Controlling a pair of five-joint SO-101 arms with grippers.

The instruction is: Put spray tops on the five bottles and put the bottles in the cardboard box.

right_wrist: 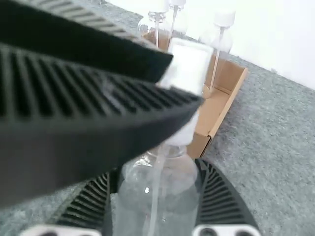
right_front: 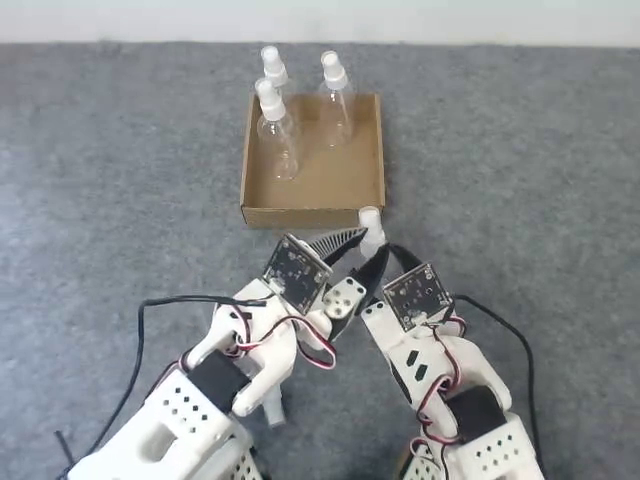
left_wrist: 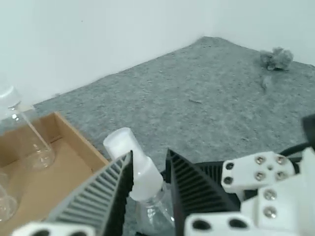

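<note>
the bottle (right_wrist: 156,196) stands upright just outside the near corner of the box (right_front: 300,214). the right gripper (right_wrist: 157,189) clasps its body, and the left gripper (left_wrist: 149,164) pinches the spray top (left_wrist: 125,145) directly above, so i'd guess the seating push goes straight down.

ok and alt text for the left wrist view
The left gripper clamps its black ribbed fingers on the white spray top of a clear bottle. Beside it, an open cardboard box on grey carpet holds other bottles.
</note>
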